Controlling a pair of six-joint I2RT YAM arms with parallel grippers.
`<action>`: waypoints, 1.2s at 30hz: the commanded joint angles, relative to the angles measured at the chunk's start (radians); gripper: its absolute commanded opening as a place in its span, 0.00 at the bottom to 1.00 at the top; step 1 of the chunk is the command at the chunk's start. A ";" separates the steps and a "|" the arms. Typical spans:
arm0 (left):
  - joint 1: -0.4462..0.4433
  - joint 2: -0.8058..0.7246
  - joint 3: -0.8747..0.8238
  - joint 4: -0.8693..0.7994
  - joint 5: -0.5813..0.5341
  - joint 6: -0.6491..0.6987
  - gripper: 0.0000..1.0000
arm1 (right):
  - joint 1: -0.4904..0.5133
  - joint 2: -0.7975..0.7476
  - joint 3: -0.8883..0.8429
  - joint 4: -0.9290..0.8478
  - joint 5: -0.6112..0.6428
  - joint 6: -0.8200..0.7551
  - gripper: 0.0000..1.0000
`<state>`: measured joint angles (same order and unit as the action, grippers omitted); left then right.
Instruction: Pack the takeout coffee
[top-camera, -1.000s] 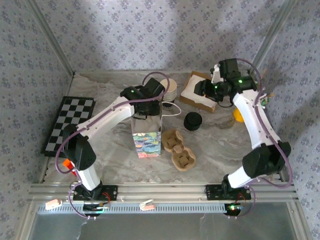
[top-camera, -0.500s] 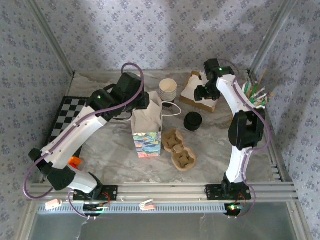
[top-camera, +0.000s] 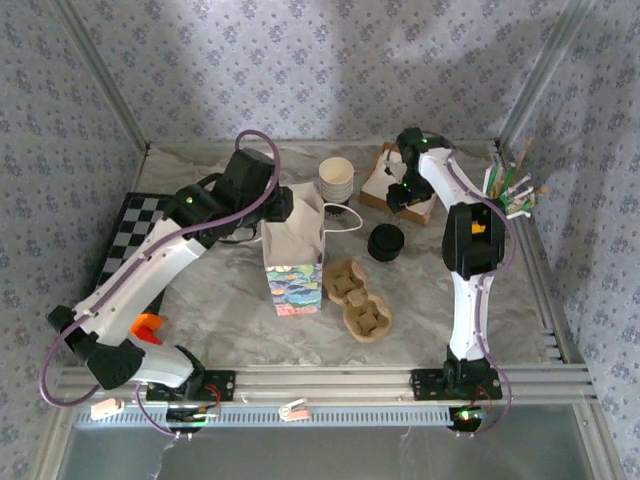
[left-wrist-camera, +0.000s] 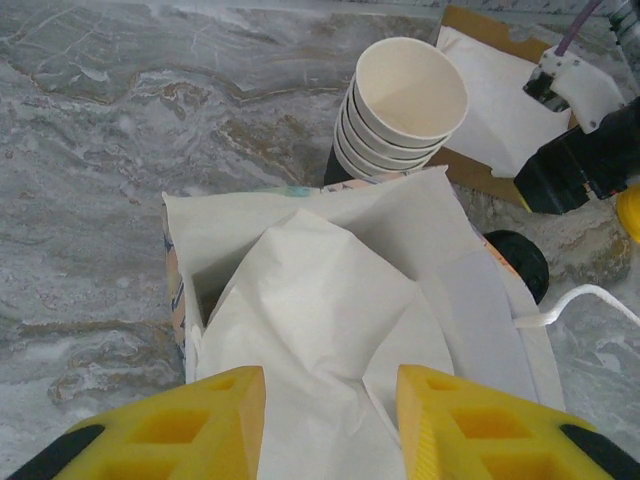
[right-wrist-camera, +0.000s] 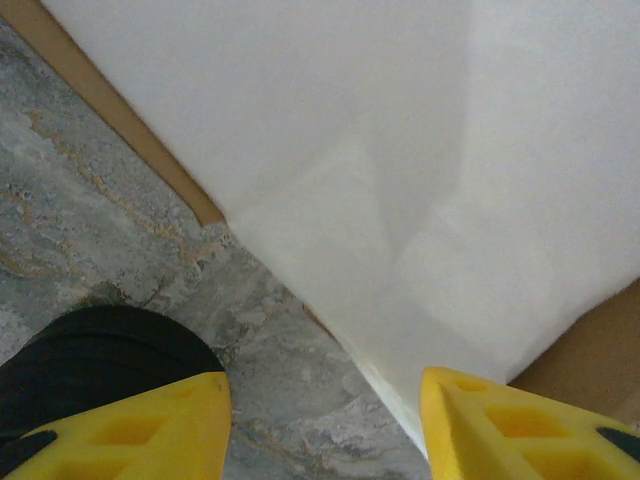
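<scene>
A paper bag (top-camera: 296, 268) with a colourful print stands mid-table, with white tissue paper (left-wrist-camera: 320, 320) stuffed in its mouth. My left gripper (top-camera: 284, 204) hovers just above the bag's rear edge. In the left wrist view the left gripper (left-wrist-camera: 330, 420) is open, and the tissue lies loose below the gap. A stack of paper cups (top-camera: 336, 178) stands behind the bag. Right of the bag sits a black lid stack (top-camera: 385, 242). My right gripper (top-camera: 399, 193) is open, low over the near edge of the white napkins (right-wrist-camera: 400, 150) on their cardboard tray (top-camera: 418, 208).
One brown cardboard two-cup carrier lies to the right of the bag, toward the front. A checkerboard mat (top-camera: 140, 245) lies at the left with an orange object (top-camera: 148, 325) near it. Stirrers stand in a holder (top-camera: 508, 185) at the right wall.
The left arm has risen and drawn back over the bag, and its jaws have widened off the tissue. The right arm has come down to the napkin tray's near edge.
</scene>
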<state>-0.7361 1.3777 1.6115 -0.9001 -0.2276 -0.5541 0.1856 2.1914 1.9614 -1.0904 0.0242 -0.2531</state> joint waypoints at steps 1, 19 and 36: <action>0.012 -0.017 0.014 0.024 0.013 0.026 0.39 | 0.002 0.034 0.058 -0.002 0.019 -0.042 0.54; 0.030 0.023 0.042 0.031 0.033 0.033 0.42 | -0.003 0.142 0.178 -0.007 -0.018 -0.036 0.36; 0.032 0.029 0.062 0.034 0.039 0.035 0.43 | -0.018 0.113 0.228 -0.032 -0.063 -0.002 0.00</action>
<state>-0.7124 1.4094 1.6302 -0.8780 -0.1978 -0.5385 0.1795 2.3260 2.1464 -1.0988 -0.0154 -0.2703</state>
